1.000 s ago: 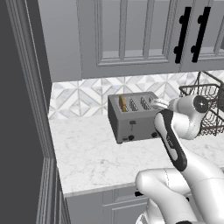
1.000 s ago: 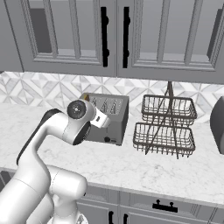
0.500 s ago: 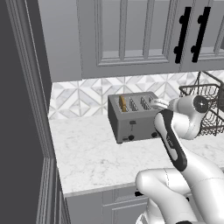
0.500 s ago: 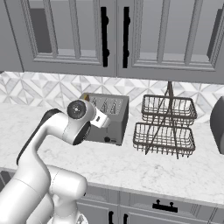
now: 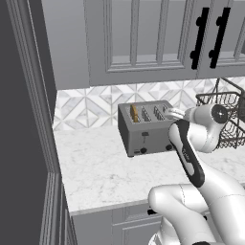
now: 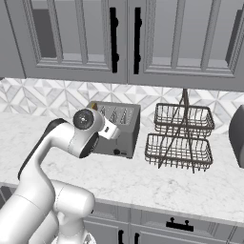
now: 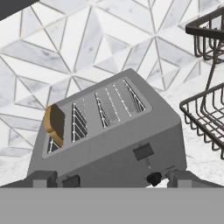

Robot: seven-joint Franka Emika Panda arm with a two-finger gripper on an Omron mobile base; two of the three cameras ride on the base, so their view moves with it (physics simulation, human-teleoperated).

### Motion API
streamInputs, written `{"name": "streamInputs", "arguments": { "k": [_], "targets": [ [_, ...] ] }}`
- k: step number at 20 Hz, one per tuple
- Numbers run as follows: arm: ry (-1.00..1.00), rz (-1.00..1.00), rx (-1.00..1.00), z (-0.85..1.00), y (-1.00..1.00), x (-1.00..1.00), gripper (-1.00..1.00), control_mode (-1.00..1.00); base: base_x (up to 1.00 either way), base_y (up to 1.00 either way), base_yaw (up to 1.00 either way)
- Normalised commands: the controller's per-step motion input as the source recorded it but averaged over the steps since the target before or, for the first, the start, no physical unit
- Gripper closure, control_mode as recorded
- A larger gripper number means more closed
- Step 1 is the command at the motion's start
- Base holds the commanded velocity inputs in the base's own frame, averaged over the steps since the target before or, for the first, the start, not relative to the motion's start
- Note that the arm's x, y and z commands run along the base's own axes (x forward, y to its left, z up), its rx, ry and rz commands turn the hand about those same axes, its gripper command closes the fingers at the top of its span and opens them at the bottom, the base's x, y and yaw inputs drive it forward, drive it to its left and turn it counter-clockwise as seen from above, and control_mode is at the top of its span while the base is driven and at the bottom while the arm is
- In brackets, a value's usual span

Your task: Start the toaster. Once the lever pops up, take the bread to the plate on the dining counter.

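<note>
Gripper (image 7: 111,179) wide open, nothing held, poised just in front of toaster (image 7: 109,144), fingertips (image 7: 43,178) flanking its front face. Lever (image 7: 143,152) at top of its slit, knob (image 7: 153,178) below. Bread (image 7: 55,124) sticks up from end slot. Toaster on marble surface (image 5: 105,172) w/ wire basket rack (image 6: 181,138) beside it.

The arm (image 5: 191,158) is glossy white, built of thick rounded tube sections that swell into smooth bulbous joints. A long black strip with rounded ends runs along one section, and a matching dark band edges a section in the right base view. The wrist ends in a round white drum capped by a flat dark grey disc with a small pale centre. Beyond it sits a short white boxy block. Two small dark grey square fingertips (image 7: 42,179) show in the hand view
</note>
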Motion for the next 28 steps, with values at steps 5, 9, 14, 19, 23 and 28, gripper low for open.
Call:
{"name": "streamInputs", "arguments": {
  "k": [5, 9, 14, 19, 23, 28],
  "targets": [
    [0.0, 0.0, 0.0, 0.0, 0.0, 0.0, -1.0, -1.0, 0.0, 0.0, 0.0],
    [0.0, 0.0, 0.0, 0.0, 0.0, 0.0, -1.0, -1.0, 0.0, 0.0, 0.0],
    [0.0, 0.0, 0.0, 0.0, 0.0, 0.0, -1.0, -1.0, 0.0, 0.0, 0.0],
    [0.0, 0.0, 0.0, 0.0, 0.0, 0.0, -1.0, -1.0, 0.0, 0.0, 0.0],
    [0.0, 0.0, 0.0, 0.0, 0.0, 0.0, -1.0, -1.0, 0.0, 0.0, 0.0],
    [0.0, 0.0, 0.0, 0.0, 0.0, 0.0, -1.0, -1.0, 0.0, 0.0, 0.0]
  ]
}}
